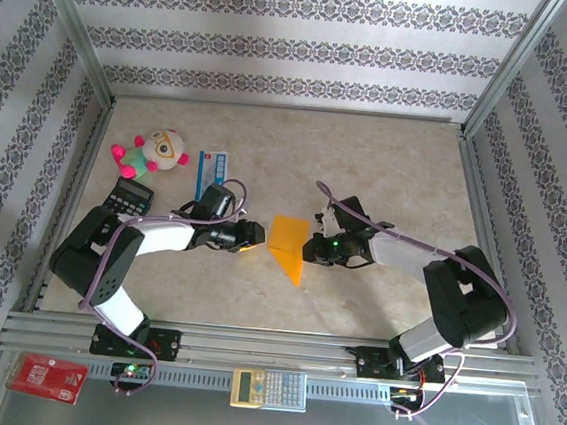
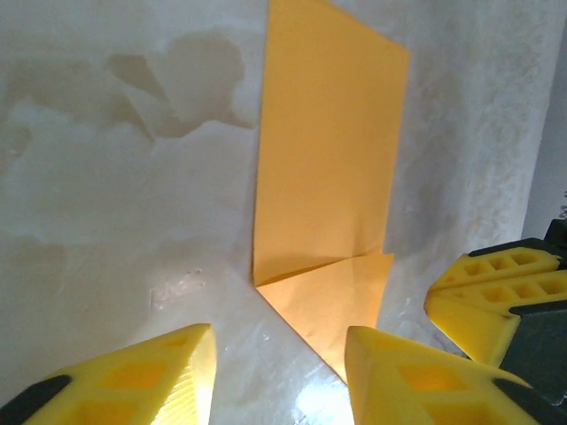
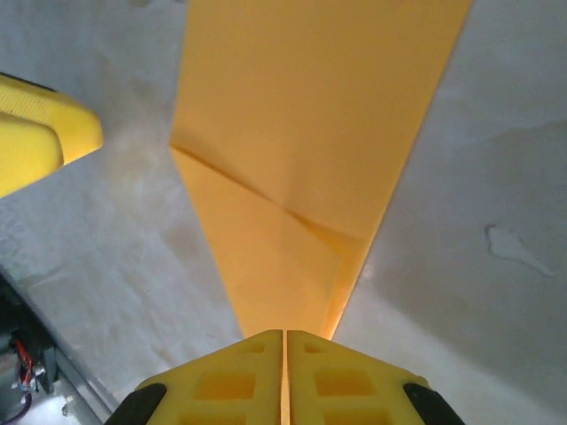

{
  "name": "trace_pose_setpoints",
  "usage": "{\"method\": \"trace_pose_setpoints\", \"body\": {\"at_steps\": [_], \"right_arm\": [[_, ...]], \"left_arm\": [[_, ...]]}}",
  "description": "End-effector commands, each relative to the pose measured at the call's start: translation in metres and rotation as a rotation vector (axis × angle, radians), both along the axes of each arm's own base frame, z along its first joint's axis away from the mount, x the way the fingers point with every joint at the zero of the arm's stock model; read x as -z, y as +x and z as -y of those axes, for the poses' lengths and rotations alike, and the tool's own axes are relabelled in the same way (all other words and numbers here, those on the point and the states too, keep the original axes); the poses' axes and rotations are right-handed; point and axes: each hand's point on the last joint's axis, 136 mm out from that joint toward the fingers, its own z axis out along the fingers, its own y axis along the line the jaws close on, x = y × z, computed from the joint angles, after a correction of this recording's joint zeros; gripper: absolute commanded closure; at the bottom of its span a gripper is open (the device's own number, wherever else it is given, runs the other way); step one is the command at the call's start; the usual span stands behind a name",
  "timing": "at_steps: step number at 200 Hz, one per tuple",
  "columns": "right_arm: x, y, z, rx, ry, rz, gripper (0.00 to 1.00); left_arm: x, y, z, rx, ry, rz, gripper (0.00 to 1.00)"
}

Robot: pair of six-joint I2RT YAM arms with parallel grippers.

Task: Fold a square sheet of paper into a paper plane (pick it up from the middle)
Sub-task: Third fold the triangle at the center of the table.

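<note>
The square sheet of paper (image 1: 286,235) (image 2: 323,150) (image 3: 310,115), partly folded, lay on the table (image 1: 389,162) well to the right of the black calculator (image 1: 130,196) and slightly nearer the arm bases than it. Its long edges ran straight and sharp. One end was turned in as a triangle along a diagonal crease and came to a point.

The left gripper (image 1: 254,242) (image 2: 279,341) stood between the calculator and the sheet, its fingers spread with tabletop in the gap and the point just ahead of them.

The right gripper (image 1: 313,243) (image 3: 285,336) was on the sheet's side away from the calculator, fingers pressed together to a hairline seam. The sheet's narrow end ran up to their tips; whether it was pinched there could not be told.

A plush toy (image 1: 154,152) and a blue-and-white packet (image 1: 214,166) sat just behind the calculator. Far to the calculator's right, past both grippers, open tabletop stretched to the metal frame rails (image 1: 472,181).
</note>
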Motion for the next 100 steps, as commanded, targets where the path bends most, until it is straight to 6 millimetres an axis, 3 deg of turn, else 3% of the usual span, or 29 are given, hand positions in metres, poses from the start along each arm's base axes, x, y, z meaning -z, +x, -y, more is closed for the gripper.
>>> {"method": "trace_pose_setpoints", "body": {"at_steps": [1, 47, 100], "right_arm": [[0.008, 0.015, 0.002, 0.055, -0.042, 0.008, 0.9], [0.024, 0.016, 0.002, 0.054, -0.059, -0.02, 0.91], [0.032, 0.016, 0.002, 0.057, -0.068, -0.031, 0.94]], "left_arm": [[-0.007, 0.003, 0.019, 0.049, -0.032, 0.009, 0.53], [0.006, 0.002, 0.026, 0.07, -0.009, -0.027, 0.52], [0.007, 0.0, 0.033, 0.087, -0.021, -0.044, 0.53]]}}
